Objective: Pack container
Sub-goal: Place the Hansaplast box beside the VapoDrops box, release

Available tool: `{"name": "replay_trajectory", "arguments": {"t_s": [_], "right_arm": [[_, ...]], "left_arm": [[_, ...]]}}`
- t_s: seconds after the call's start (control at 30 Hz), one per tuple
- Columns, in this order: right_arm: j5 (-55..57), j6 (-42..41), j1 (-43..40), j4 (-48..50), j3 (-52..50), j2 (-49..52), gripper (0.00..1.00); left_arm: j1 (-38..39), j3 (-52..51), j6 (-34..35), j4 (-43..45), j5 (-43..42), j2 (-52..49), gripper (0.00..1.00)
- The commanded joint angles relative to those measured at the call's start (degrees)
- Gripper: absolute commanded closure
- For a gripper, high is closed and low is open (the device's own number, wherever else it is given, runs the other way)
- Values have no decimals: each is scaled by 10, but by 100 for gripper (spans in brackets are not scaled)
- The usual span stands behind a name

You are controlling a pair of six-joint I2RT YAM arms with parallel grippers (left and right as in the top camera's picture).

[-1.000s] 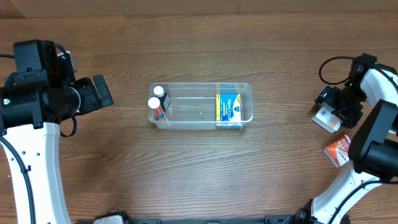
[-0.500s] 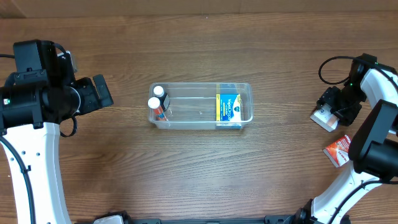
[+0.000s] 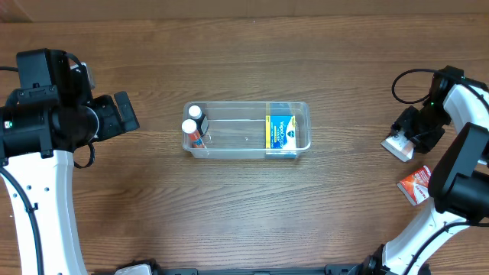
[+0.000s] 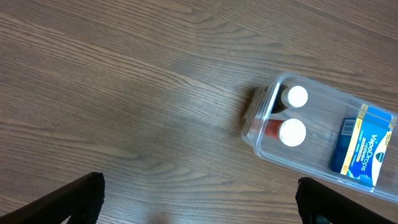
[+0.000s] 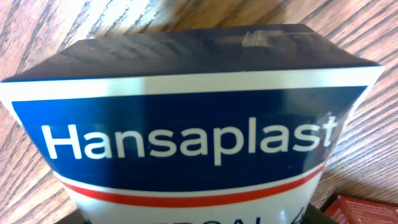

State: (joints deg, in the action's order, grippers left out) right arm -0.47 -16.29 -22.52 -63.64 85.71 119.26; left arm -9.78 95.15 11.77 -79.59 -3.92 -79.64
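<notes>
The clear container (image 3: 246,105) sits mid-table and also shows in the left wrist view (image 4: 254,127). It holds two white-capped bottles (image 3: 191,120) at its left end and a blue-and-yellow VapoDrops box (image 3: 281,131) at its right end. My left gripper (image 3: 126,113) is open and empty over bare wood left of the container, its jaws (image 4: 199,199) wide apart. My right gripper (image 3: 410,131) is at the far right, closing around a white-and-blue Hansaplast box (image 3: 397,145). That box fills the right wrist view (image 5: 193,124) and hides the fingers.
A red-and-white box (image 3: 416,186) lies on the table just in front of the right gripper; its corner shows in the right wrist view (image 5: 367,211). A black cable loops behind the right arm (image 3: 405,80).
The right gripper has partly closed around the Hansaplast box. The left arm and the container have not moved.
</notes>
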Motion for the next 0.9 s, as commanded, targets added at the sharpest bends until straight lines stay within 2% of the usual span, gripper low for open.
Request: {"name": "replay_trajectory", "arguments": {"t_s": [0.0, 0.23, 0.43, 0.67, 0.73, 0.83, 0.87], "right_arm": [[-13, 0, -2, -1, -2, 3, 39], [-27, 0, 17, -35, 32, -45, 40], [-26, 5, 106, -76, 33, -210, 40], [-26, 13, 337, -91, 33, -374, 40], [-9, 8, 438, -77, 33, -387, 41], [22, -18, 525, -49, 33, -379, 41], [24, -30, 545, -38, 37, -374, 44]], "left_arm": [[0, -2, -11, 0, -6, 2, 0], [0, -2, -11, 1, -2, 2, 0], [0, -2, -11, 1, -2, 2, 0], [0, -2, -11, 1, -2, 2, 0], [1, -2, -10, 1, -2, 2, 0], [1, -2, -10, 0, -7, 2, 0], [1, -2, -10, 0, -7, 2, 0]]}}
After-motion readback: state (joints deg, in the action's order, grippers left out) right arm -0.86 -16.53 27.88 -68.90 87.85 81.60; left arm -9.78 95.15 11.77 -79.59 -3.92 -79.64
